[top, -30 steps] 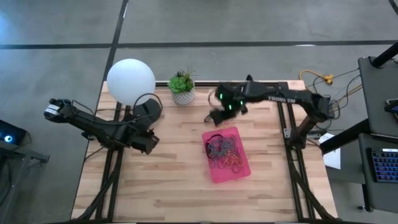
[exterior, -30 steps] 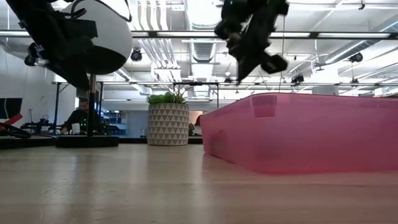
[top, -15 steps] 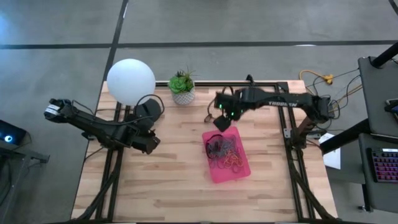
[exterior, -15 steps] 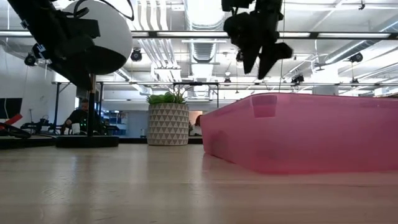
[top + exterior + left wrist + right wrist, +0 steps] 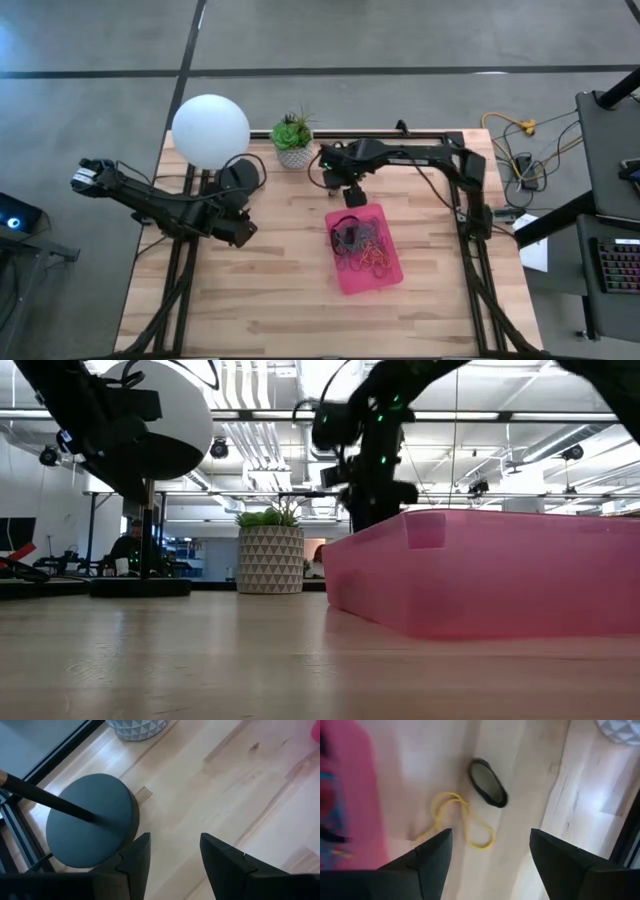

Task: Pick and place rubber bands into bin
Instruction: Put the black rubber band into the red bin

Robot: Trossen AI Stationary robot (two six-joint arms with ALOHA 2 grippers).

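From above, you had most of the thin coloured rubber bands (image 5: 362,246) already heaped in the shallow pink translucent plastic bin (image 5: 392,271) mid-counter, with the right gripper (image 5: 347,190) just beyond its far end and the left gripper (image 5: 238,229) waiting well apart, jaws spread and empty. Your right wrist camera showed jaws spread over one yellow rubber band (image 5: 460,821) and one black rubber band (image 5: 487,783) lying on the pale wooden counter (image 5: 535,780) just beside the bin, so I judged those two were left.

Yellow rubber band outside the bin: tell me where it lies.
The yellow rubber band lies on the table beside the black band, just off the bin, below the open right pincer.
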